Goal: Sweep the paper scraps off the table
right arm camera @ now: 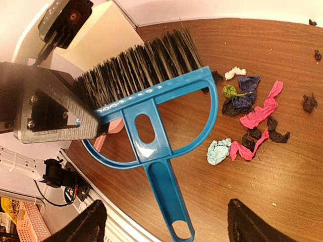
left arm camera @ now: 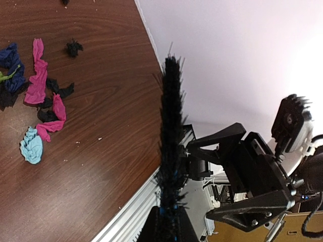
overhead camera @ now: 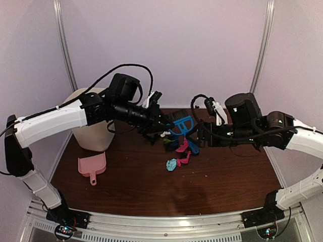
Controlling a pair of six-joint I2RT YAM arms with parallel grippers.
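Note:
A blue hand brush (overhead camera: 182, 124) with black bristles hangs above the table (overhead camera: 227, 176). My left gripper (overhead camera: 162, 128) is shut on its bristle head. In the left wrist view the bristles (left arm camera: 170, 131) stand edge-on above my fingers (left arm camera: 151, 229). My right gripper (right arm camera: 166, 222) is open, and the brush handle (right arm camera: 164, 189) lies between its wide-apart fingers without touching them. The paper scraps (overhead camera: 179, 151) lie in a loose pile under the brush: pink (right arm camera: 260, 111), light blue (right arm camera: 218, 151), dark blue (right arm camera: 247, 96), green (right arm camera: 229, 92), white (right arm camera: 234, 73) and black (right arm camera: 309, 102).
A pink dustpan (overhead camera: 92, 166) lies at the left of the table. A beige bin (overhead camera: 93, 128) stands behind it at the back left. A silver rail (overhead camera: 166, 222) runs along the front edge. Purple walls close the back and sides.

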